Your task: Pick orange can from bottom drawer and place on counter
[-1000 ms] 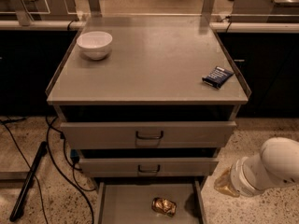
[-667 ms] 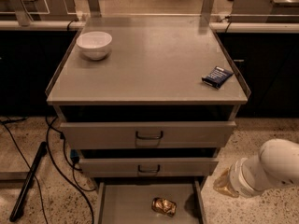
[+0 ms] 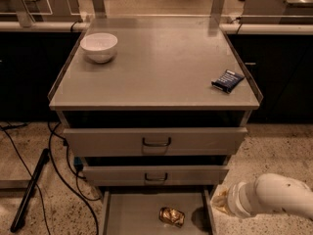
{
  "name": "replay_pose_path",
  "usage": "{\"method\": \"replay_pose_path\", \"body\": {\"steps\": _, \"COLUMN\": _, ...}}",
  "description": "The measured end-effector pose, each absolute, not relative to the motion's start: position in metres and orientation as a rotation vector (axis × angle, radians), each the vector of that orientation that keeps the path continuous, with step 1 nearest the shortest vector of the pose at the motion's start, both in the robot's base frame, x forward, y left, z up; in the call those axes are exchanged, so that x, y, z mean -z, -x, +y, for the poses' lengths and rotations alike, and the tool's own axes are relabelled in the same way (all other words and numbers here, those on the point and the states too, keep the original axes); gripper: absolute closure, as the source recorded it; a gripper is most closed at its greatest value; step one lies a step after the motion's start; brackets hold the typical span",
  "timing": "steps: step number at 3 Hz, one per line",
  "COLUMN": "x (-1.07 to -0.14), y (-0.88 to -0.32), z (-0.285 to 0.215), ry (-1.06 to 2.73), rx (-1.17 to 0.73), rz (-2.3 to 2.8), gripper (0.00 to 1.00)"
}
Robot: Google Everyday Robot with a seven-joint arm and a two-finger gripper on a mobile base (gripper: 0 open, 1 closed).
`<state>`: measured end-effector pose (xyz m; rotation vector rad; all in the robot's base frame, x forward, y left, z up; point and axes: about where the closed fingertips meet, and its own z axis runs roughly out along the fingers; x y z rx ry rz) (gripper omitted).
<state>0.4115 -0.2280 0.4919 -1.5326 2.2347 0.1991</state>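
Camera view. The small, shiny orange-gold metal can [image 3: 171,216] rests on the flat grey floor of the open bottom drawer [image 3: 132,217], right of centre, apparently on its side. I judge it light, thin-walled and already dented, so it is likely to slide on the sheet metal and to crush easily. Take hold across its narrow width, from above, with moderate force.

The flat grey metal table [image 3: 161,72] on top of the cabinet carries a white ceramic bowl [image 3: 99,46] at rear left and a dark blue flat packet [image 3: 228,80] at the right rim.

The white tubular arm [image 3: 281,197] enters from the lower right, roughly level. The hand [image 3: 221,200] sits just outside the drawer's right wall, apart from the can. I cannot tell how wide it stands.
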Motion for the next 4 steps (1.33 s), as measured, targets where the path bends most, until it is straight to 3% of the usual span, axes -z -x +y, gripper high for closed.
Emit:
{"method": "replay_pose_path", "body": {"steps": 1, "x": -0.428, "y": -0.423, "z": -0.219, "ry": 1.487, "rx": -0.242, "rz": 2.216, "gripper": 1.0}}
{"method": "replay_pose_path", "body": {"steps": 4, "x": -0.369, "y": -0.412, "z": -0.209, "ry": 1.454, "rx": -0.302, "rz": 2.225, "gripper": 1.0}}
